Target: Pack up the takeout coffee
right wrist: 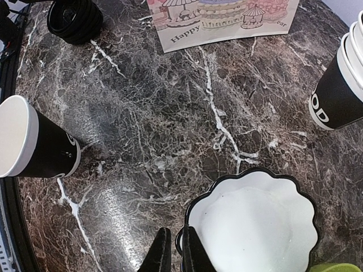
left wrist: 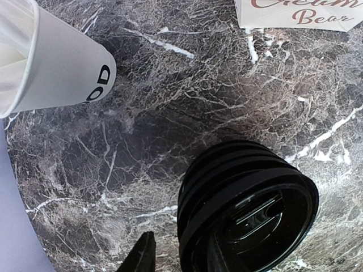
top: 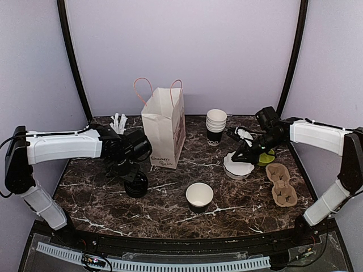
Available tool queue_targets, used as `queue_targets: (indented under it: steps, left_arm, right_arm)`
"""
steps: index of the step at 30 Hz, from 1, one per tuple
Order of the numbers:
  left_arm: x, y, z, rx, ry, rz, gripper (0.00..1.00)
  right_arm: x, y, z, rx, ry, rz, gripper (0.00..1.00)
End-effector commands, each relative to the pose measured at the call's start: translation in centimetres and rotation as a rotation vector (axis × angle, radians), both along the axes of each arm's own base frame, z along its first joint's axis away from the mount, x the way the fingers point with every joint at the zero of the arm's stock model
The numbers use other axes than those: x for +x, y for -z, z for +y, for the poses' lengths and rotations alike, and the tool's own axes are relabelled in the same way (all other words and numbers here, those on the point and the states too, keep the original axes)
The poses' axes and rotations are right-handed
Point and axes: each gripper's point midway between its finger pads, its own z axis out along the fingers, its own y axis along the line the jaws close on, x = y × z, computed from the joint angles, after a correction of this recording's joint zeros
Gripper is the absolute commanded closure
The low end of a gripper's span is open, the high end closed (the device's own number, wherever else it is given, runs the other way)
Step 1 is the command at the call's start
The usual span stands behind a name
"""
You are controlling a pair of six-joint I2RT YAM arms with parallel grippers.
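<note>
Lidless, white-lined black paper cup point(top: 199, 196), the coffee to be packed, stands front-centre on the marble worktop point(top: 170, 218), near the white paper bag point(top: 164, 130). Left tool point(top: 133, 173) sits at the stack of black plastic lids point(left wrist: 244, 209), presumably to cap the cup; whether it grips cannot be told. Right tool point(right wrist: 177, 249) is pinched closed above the white scalloped dish point(right wrist: 255, 221).
</note>
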Motion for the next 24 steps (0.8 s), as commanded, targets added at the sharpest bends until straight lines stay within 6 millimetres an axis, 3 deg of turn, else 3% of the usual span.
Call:
queue_targets:
  steps: [1,17,24]
  left_arm:
    - [-0.3,0.6,0.6,0.019,0.0,0.023,0.68]
    - [-0.4,0.2,0.3,0.003,0.015,0.022,0.89]
    - [0.6,-3.6,-0.3,-0.038,0.055,-0.052,0.92]
  right_arm:
    - [-0.1,0.5,0.1,-0.007,-0.014,0.0,0.92]
    - [-0.2,0.8,0.2,-0.016,-0.017,0.012,0.92]
    - [-0.4,-0.8,0.5,0.01,-0.024,0.005,0.92]
